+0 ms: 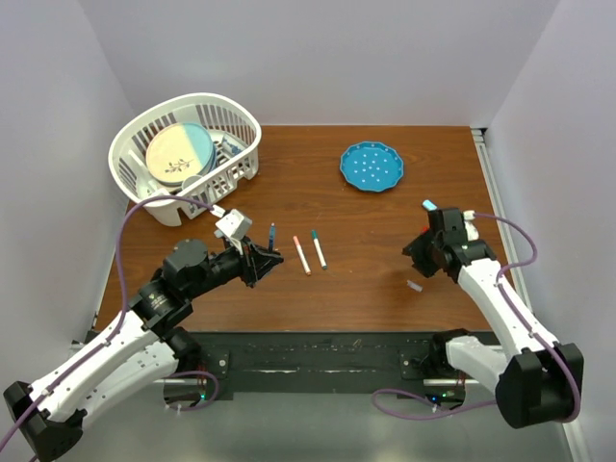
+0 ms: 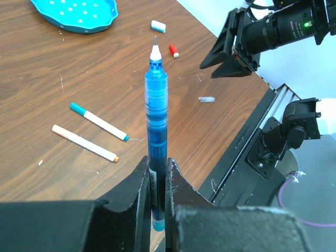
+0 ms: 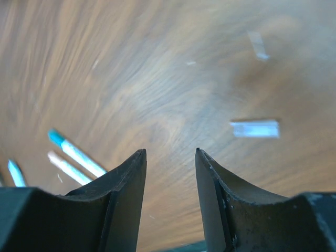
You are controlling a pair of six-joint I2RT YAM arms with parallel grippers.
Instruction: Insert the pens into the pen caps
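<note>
**A:** Blue pen [image 2: 156, 131]: the left gripper [image 2: 157, 164] holds it by the rear end, fingers pressed onto the barrel. The tip is bare and the long axis points nearly straight up.

**B:** Nearest cap?

**A:** Clear cap [image 2: 207, 98], lying flat on the table [image 2: 31, 79]. In the left wrist view it is level with the upper barrel and off to the right, so it is not on the pen's axis. The tip points up, away from it.

**B:** Which arm is closer to it?

**A:** The right gripper [image 1: 421, 255]. From above, the cap sits just beside it on the side toward the bases. Its jaws are spread with nothing between them. In its own view the cap is right of the fingers with its long axis crosswise to the gap. That view is blurred, and I cannot tell which end is the mouth.

**B:** What does the next move depend on?

**A:** My read is that the right arm shifts sideways onto the cap, lifts it, then turns its mouth to face the pen tip.

**B:** What else is there?

**A:** Teal pen [image 2: 98, 121] and salmon pen [image 2: 84, 143] lie side by side between the arms. Light blue cap [image 2: 158, 25] and red cap [image 2: 174, 50] lie farther off.
</note>
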